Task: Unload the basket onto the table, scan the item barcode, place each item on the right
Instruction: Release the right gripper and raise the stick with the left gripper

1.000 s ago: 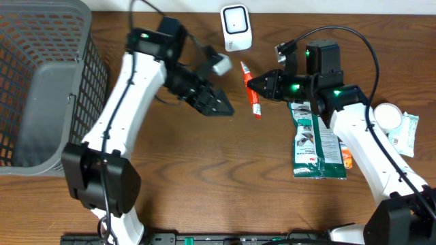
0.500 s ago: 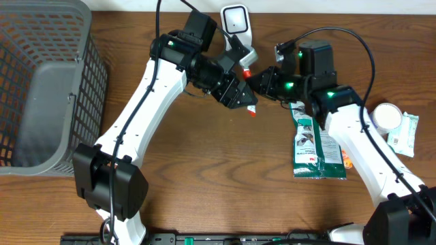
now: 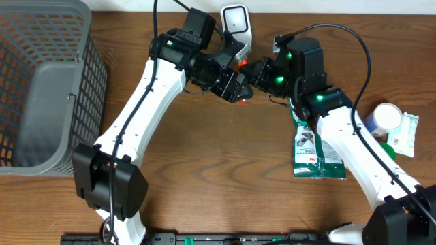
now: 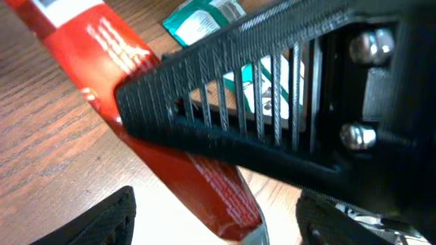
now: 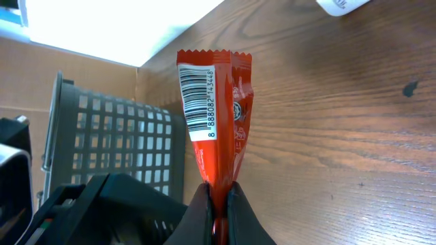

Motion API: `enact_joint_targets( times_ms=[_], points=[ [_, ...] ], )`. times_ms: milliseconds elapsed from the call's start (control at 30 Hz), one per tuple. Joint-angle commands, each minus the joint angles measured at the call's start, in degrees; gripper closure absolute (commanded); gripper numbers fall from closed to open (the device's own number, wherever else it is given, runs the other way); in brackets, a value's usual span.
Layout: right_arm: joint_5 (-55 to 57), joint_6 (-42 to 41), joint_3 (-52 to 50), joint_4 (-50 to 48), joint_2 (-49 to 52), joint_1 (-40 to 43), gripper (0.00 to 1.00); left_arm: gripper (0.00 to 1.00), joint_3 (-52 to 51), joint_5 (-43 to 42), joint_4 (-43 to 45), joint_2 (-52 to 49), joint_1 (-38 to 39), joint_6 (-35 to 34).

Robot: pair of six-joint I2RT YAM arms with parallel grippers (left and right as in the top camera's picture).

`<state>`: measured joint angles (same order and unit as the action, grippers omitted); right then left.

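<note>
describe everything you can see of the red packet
The red packet is slim and foil-like, with white print, a serrated end and a white barcode label just below that end. Its middle is pinched in the shut right hand, the barcode end sticking out free. The open left hand sits either side of it, not visibly touching.

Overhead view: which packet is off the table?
The slim red sachet, pinched in the right arm's fingers. The large green-and-white pouch and the small green-and-white packet lie flat on the wooden table.
</note>
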<state>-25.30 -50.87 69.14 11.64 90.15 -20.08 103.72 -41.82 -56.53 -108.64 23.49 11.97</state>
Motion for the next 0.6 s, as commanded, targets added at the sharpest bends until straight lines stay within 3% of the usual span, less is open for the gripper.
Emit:
enact_joint_targets(
  times_ms=[0,367,567],
  points=[
    [1.49,-1.01,0.07,-0.37,0.22,-0.74,0.99,0.41,-0.13,0.55,0.17,0.42,0.17,-0.28],
    [1.49,-0.98,0.07,-1.14,0.22,-2.43,0.99,0.46,-0.13,0.55,1.64,0.42,0.17,-0.31],
    [1.44,-0.98,0.07,-1.51,0.22,-2.56,0.99,0.73,-0.13,0.66,1.64,0.42,0.17,-0.28]
  ],
)
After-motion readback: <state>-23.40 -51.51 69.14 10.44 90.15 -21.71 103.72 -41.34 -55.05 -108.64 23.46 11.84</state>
